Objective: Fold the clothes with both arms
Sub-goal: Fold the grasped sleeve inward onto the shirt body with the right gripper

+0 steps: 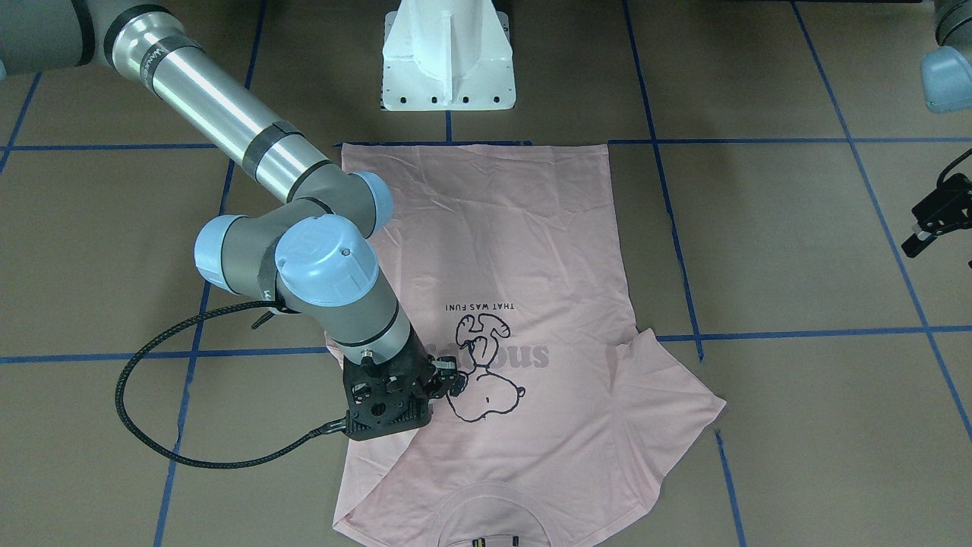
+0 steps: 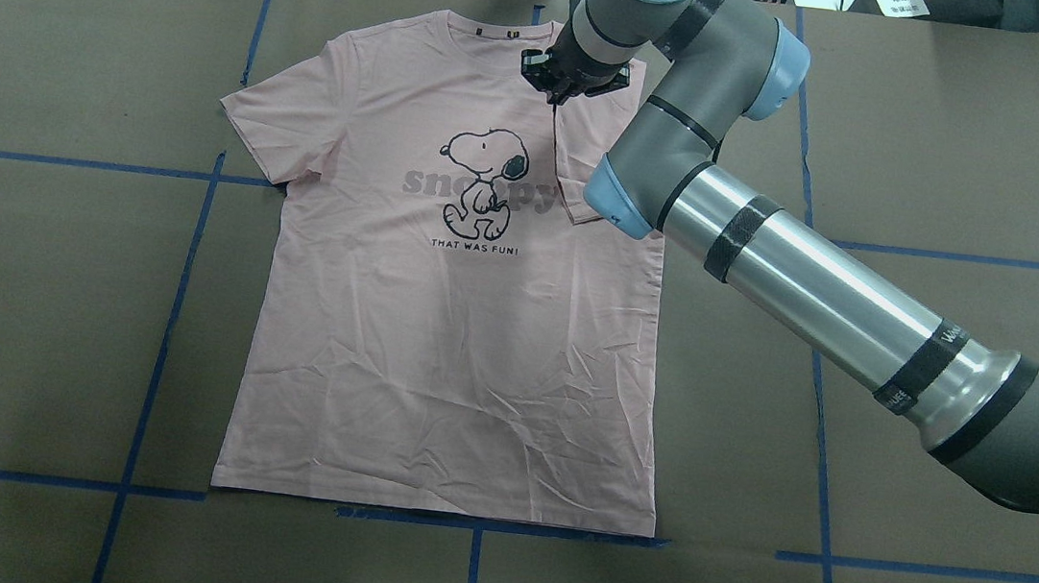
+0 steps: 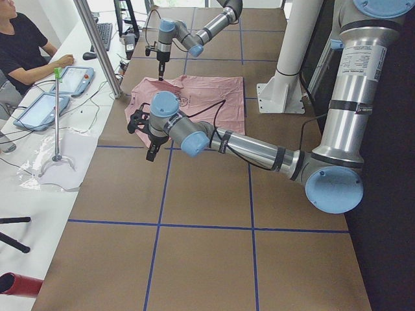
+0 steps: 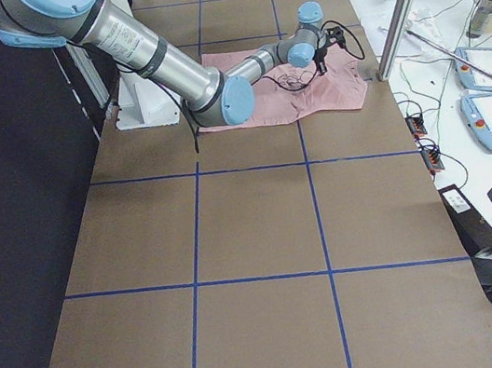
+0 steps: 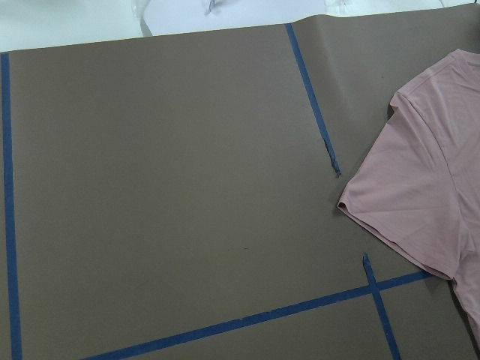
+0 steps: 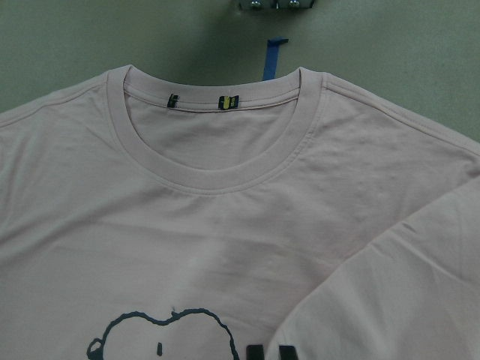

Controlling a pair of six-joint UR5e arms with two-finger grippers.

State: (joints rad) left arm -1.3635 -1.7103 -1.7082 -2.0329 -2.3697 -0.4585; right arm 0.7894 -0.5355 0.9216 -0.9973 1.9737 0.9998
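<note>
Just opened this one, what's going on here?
The right claw sits low over a pink Snoopy T-shirt spread on the table, beside the collar. The sleeve on that side lies folded in over the chest. The left claw hangs off to the side, past the other sleeve, which is spread flat.

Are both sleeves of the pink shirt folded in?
No, one sleeve sticks out flat on the table; only the other sleeve is folded over the shirt.

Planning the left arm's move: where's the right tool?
Overhead view: the right tool is over the pink T-shirt, just right of its collar, by the folded sleeve.
</note>
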